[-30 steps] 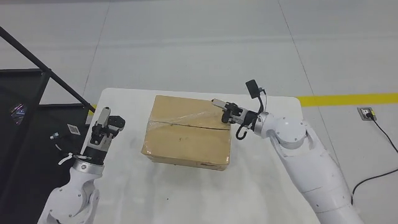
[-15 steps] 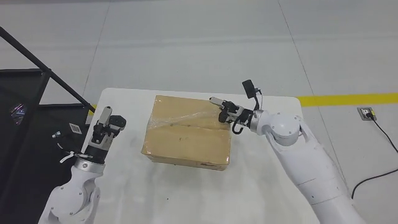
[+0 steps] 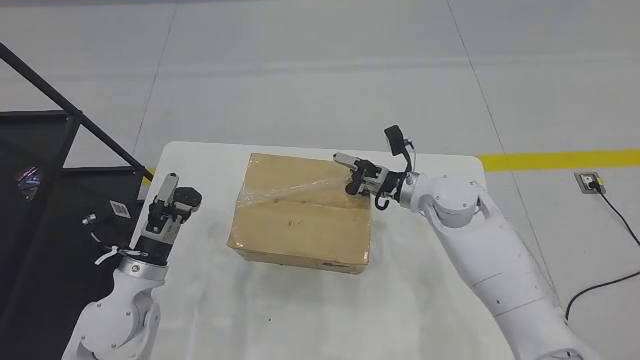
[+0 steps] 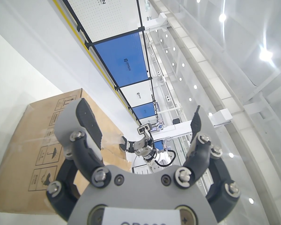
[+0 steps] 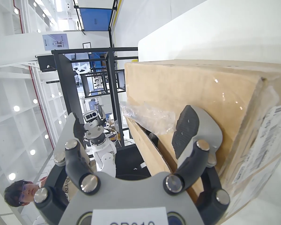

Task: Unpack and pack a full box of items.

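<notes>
Top view: white table (image 3: 300, 310) carries 1 cardboard box (image 3: 300, 222) at its middle, with crumpled clear tape (image 3: 290, 190) loose along the top seam. Left gripper (image 3: 171, 186) is apart from the box's left side, pointing up, jaws wide, holding nothing. Right gripper (image 3: 347, 172) is at the box's far right top corner, jaws wide, 1 finger (image 5: 186, 129) over the lid beside the tape

Left claw (image 3: 176, 192): jaws spread, pointing upward, forearm raised. Right claw (image 3: 349, 172): jaws spread, forearm extended level.
</notes>
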`<action>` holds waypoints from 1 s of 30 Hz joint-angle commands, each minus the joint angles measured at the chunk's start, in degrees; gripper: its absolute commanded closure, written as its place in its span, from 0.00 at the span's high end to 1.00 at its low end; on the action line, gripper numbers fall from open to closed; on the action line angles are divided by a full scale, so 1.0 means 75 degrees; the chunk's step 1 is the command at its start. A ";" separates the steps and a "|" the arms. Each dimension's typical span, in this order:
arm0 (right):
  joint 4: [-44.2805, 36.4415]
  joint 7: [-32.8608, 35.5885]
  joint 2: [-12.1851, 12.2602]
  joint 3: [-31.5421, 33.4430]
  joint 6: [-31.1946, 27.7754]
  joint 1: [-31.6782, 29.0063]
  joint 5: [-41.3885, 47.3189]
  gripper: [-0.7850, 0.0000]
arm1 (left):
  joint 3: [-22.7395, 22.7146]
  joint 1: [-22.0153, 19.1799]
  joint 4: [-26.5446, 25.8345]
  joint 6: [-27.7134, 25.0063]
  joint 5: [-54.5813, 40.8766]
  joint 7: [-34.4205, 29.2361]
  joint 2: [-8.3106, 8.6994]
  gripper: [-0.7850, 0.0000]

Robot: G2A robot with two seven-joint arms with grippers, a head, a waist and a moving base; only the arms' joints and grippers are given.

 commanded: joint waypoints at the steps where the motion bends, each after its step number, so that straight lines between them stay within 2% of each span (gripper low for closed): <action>1: 0.0086 0.0015 -0.0017 -0.0030 -0.0024 0.0053 0.0011 0.51 | -0.0001 0.0013 0.0010 0.0001 0.0010 -0.0010 -0.0002 1.00; 3: 0.0153 0.0055 -0.0028 -0.0049 -0.0047 0.0098 0.0010 0.35 | -0.0001 0.0015 0.0045 0.0012 0.0001 -0.0009 -0.0006 1.00; 5: 0.0188 0.0110 -0.0025 -0.0052 -0.0068 0.0124 -0.0029 0.24 | -0.0005 0.0004 0.0079 0.0019 -0.0001 -0.0022 -0.0007 1.00; 10: 0.0063 0.0203 0.0014 -0.0051 0.0017 0.0094 -0.0293 0.15 | 0.0014 -0.0075 0.0209 0.0109 -0.0034 -0.0110 -0.0011 1.00; 12: -0.0080 0.0200 0.0043 0.0001 0.0039 0.0017 -0.0358 0.03 | 0.0049 -0.0126 0.0272 0.0146 -0.0037 -0.0169 -0.0013 1.00; 13: -0.0172 0.0212 0.0061 0.0029 0.0034 -0.0036 -0.0397 0.00 | 0.0062 -0.0156 0.0306 0.0169 -0.0039 -0.0207 -0.0013 1.00; 21: -0.1415 0.0128 0.0262 0.0367 0.0094 -0.0761 -0.0871 0.00 | 0.0147 -0.0476 0.0606 0.0236 -0.0325 -0.1260 0.0026 1.00; 30: -0.2925 -0.0360 0.0463 0.0818 0.0328 -0.1845 -0.1324 0.00 | 0.0328 -0.1228 0.1339 0.0502 -0.0642 -0.2676 0.0094 1.00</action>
